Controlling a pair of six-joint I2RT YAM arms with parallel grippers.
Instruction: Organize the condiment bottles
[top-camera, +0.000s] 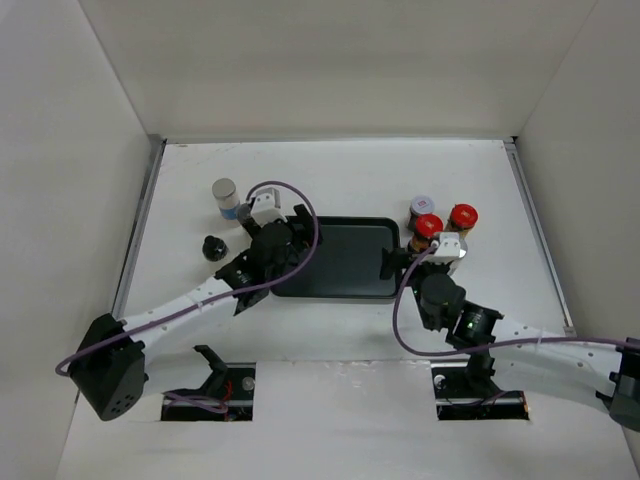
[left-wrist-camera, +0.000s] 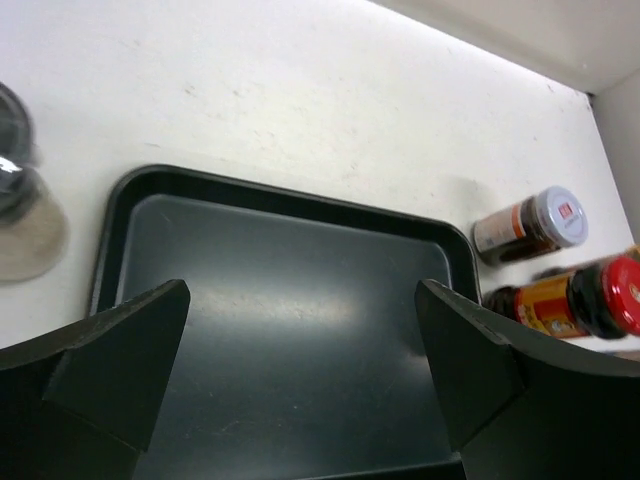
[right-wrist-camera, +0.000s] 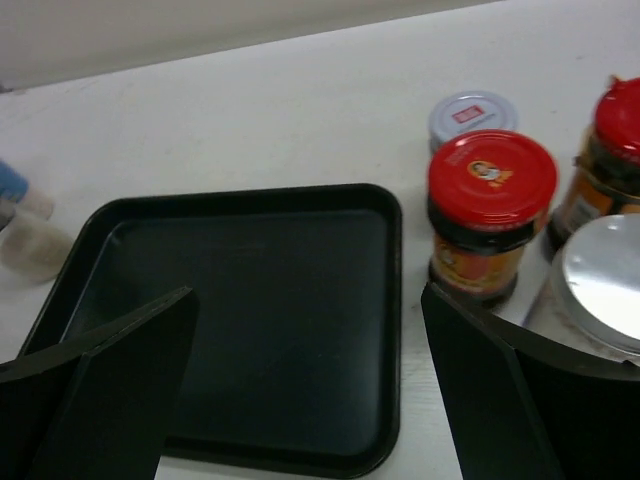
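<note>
The black tray (top-camera: 345, 262) lies mid-table with nothing in it. To its left stand a white bottle with a grey cap (top-camera: 227, 198) and a small black-capped shaker (top-camera: 214, 246). To its right stand a silver-capped brown bottle (top-camera: 422, 207) and two brown jars with red lids (top-camera: 428, 227) (top-camera: 463, 216). My left gripper (top-camera: 299, 240) is open and empty over the tray's left edge (left-wrist-camera: 302, 300). My right gripper (top-camera: 398, 261) is open and empty over the tray's right edge (right-wrist-camera: 308, 300). In the right wrist view, the nearer red-lidded jar (right-wrist-camera: 490, 215) is just beyond my right finger, and a silver-topped jar (right-wrist-camera: 598, 285) is close beside it.
White walls enclose the table on three sides. Two cut-outs in the near table edge hold the arm bases (top-camera: 210, 385) (top-camera: 480, 390). A blurred pale shaker (left-wrist-camera: 20, 215) sits left of the tray in the left wrist view.
</note>
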